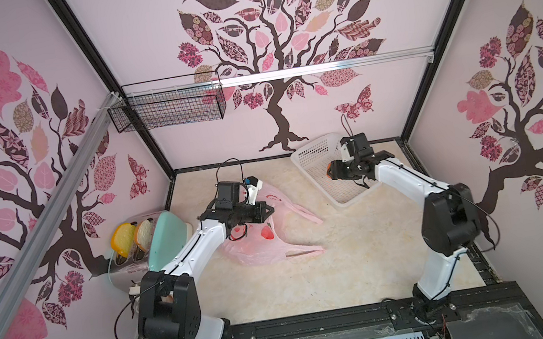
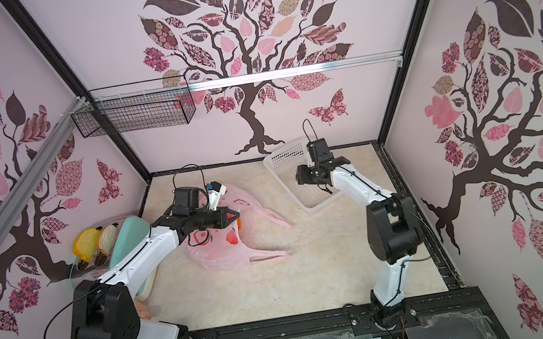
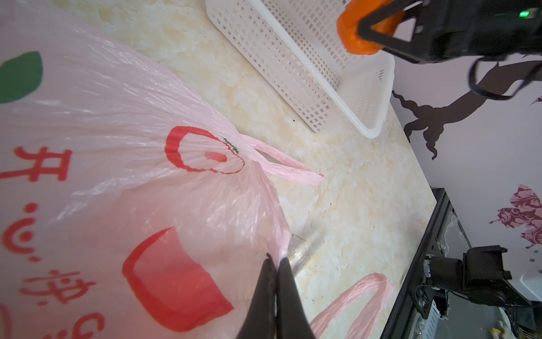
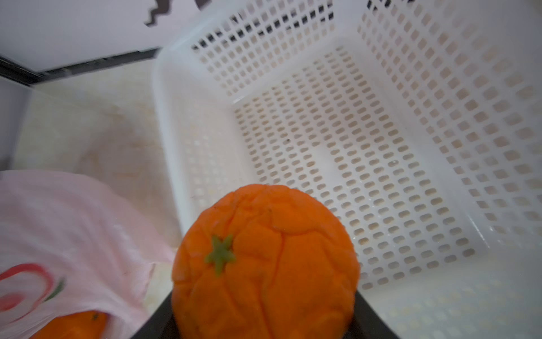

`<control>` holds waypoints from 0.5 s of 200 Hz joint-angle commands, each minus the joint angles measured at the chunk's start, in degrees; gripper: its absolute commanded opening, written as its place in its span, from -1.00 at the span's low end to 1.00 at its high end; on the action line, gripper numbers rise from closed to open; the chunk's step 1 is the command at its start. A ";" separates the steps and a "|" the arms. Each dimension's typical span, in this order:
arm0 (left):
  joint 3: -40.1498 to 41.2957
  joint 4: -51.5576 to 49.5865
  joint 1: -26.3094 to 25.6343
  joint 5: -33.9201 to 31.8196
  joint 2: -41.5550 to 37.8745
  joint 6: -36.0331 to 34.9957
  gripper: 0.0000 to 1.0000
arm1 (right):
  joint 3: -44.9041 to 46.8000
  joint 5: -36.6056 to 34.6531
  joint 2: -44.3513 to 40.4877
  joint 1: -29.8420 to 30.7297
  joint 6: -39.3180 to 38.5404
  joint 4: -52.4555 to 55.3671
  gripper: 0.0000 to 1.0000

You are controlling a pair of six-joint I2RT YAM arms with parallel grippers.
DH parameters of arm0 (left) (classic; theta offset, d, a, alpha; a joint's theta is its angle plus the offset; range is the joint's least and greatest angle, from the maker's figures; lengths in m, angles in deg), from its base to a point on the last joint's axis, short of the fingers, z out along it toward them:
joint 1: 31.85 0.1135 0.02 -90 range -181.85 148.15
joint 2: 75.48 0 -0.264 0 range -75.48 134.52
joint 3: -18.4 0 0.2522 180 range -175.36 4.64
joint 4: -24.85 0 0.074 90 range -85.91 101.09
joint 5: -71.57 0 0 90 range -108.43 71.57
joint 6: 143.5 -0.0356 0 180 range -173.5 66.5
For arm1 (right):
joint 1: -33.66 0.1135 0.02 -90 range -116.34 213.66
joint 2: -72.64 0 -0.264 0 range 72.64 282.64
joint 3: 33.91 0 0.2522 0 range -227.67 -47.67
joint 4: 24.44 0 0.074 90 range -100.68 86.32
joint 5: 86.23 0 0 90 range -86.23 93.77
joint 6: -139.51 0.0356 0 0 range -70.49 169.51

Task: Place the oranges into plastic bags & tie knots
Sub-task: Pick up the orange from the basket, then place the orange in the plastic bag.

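The pink plastic bag point(image 1: 259, 247) point(image 2: 224, 256) lies crumpled on the table with its two handle loops point(image 3: 293, 170) point(image 3: 366, 293) spread out. My left gripper point(image 1: 270, 210) point(image 2: 236, 214) point(image 3: 277, 259) is shut on a pinch of the bag's film point(image 3: 117, 146) near its mouth. My right gripper point(image 1: 333, 171) point(image 2: 298, 176) point(image 4: 265, 293) is shut on one orange point(image 4: 264, 258) point(image 3: 356, 35), held in the air over the near-left edge of the white basket. A second orange point(image 4: 73, 324) shows under the bag's film point(image 4: 73, 220).
The white perforated basket point(image 1: 311, 152) point(image 4: 322, 146) at the back right holds nothing that shows. A toaster with toast slices point(image 1: 125, 239) and a teal plate point(image 1: 164, 239) stand at the left. A black wire basket point(image 1: 167, 107) hangs on the back wall.
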 commanded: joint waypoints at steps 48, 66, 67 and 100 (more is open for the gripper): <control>-1.79 1.14 0.15 0.67 -0.56 0.49 -1.00 | 24.31 13.78 -8.84 17.19 17.49 -33.02 -0.07; -1.43 1.47 0.15 0.68 -1.32 0.61 -1.00 | 24.28 13.84 -6.07 22.45 19.11 -36.96 -0.06; -1.38 1.48 0.15 0.68 -1.34 0.60 -1.00 | 24.14 13.72 -5.88 22.78 19.10 -36.97 -0.06; -1.12 0.97 0.15 0.33 -2.23 0.47 -1.00 | 21.07 21.27 4.71 27.42 25.82 -46.16 -0.07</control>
